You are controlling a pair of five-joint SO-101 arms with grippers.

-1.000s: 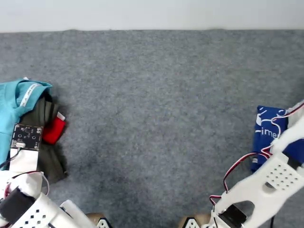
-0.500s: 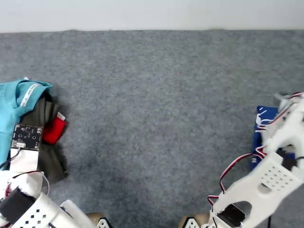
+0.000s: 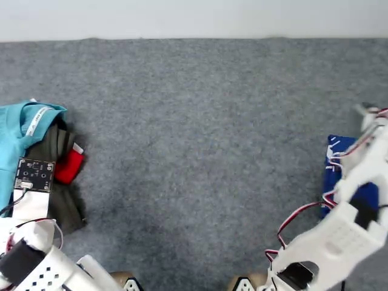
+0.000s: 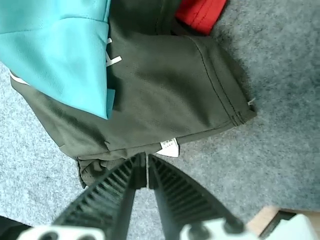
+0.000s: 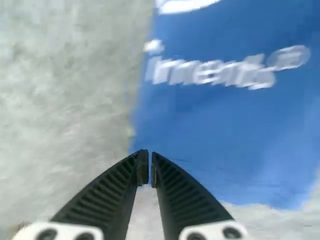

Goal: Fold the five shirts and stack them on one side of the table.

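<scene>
A pile of shirts lies at the table's left edge: a teal shirt [image 3: 21,130] on top, a dark olive shirt [image 3: 57,200] under it and a red shirt [image 3: 70,165] tucked at its side. In the left wrist view my left gripper [image 4: 146,167] is shut and empty, its tips at the hem of the dark olive shirt [image 4: 165,95], beside the teal shirt [image 4: 55,50] and the red shirt [image 4: 202,12]. A folded blue shirt [image 3: 345,160] with white print lies at the right edge. My right gripper [image 5: 149,167] is shut and empty over the left edge of the blue shirt [image 5: 225,125].
Grey carpet-like cloth [image 3: 200,133] covers the table, with a wide bare stretch between the pile and the blue shirt. The right arm [image 3: 339,233] with red and white wires crosses the near right corner. A white wall runs along the far edge.
The right arm has swung its wrist to the left over the blue shirt. The left arm and the shirt pile have not moved.
</scene>
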